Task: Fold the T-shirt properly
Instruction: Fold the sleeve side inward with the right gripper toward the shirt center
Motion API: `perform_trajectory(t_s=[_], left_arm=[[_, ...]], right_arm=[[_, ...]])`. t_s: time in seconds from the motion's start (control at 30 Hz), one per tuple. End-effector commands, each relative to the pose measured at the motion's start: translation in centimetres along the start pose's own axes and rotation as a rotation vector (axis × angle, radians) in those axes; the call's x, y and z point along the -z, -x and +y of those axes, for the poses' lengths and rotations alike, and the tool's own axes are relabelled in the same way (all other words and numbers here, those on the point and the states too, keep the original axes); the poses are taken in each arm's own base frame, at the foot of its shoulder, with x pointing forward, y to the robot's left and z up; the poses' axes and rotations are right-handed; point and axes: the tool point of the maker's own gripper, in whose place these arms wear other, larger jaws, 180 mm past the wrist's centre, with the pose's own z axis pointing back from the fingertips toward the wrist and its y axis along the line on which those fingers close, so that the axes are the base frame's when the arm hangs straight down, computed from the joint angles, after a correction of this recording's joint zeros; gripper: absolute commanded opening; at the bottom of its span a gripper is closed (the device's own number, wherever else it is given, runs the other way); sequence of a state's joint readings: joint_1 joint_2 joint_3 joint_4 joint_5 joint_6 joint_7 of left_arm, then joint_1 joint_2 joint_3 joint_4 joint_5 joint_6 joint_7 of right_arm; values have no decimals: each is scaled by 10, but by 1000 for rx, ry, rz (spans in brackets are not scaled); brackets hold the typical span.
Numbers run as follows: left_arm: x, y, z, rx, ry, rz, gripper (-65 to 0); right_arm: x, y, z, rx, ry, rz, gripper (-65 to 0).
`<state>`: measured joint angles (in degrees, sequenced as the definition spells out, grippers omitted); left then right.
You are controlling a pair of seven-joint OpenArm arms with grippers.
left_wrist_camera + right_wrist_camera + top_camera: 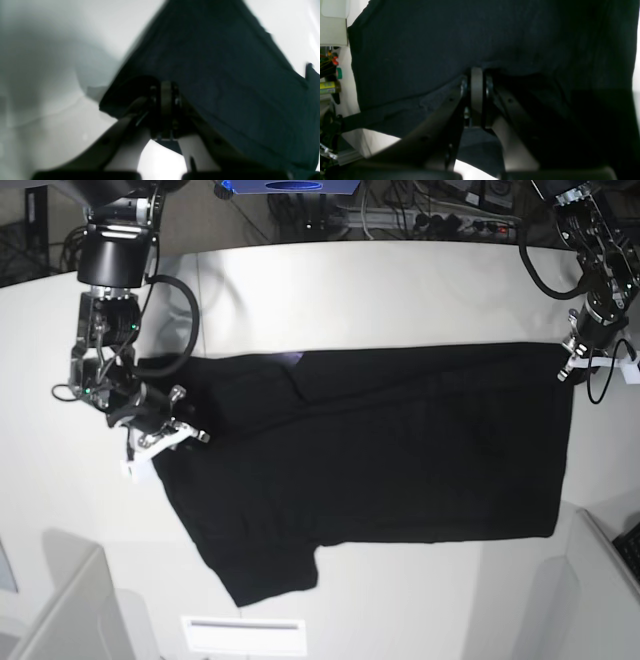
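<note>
Closest to the lens in both wrist views, gripper fingers are seen pressed together on black cloth: the left gripper (166,100) is clamped on an edge of the T-shirt (225,82), and the right gripper (477,100) is clamped on another edge of the same garment, with no gap visible between the jaws of either. From the base view, the T-shirt (380,450) is seen spread mostly flat across the white table (350,290), plain dark side up, held at its two ends: by the right gripper (160,432) at the view's left and by the left gripper (576,370) at the view's upper right corner of the cloth. The long axis is laid across the table from side to side. One sleeve (265,565) is seen jutting toward the near edge at the view's lower left, so the shoulder end is judged to point toward the right arm and the hem toward the left arm; a small purplish fleck shows at the far edge, near the collar end. The main risk is judged to be uneven tension: if the two arms are moved at different rates or heights, the cloth could be dragged askew, wrinkled or bunched, and the fold line would be set crooked. A thin pinch at an edge could also slip under pull, and the loose sleeve could be tucked under unnoticed.
</note>
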<state>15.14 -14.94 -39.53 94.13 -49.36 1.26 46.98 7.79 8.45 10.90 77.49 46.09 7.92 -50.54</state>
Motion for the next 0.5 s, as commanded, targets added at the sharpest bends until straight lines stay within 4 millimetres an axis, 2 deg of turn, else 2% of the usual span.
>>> perform_trajectory(t_s=[0.0, 0.2, 0.47], left_arm=[[-1, -15, -4, 13, 18, -38, -650], [3, -12, 0, -2, 10, -28, -650], [5, -19, -6, -4, 23, -43, -650]], right_arm=[[-5, -21, 8, -20, -19, -52, -650], [-4, -23, 12, -23, -27, -56, -650], [5, -29, 37, -91, -64, -39, -650]])
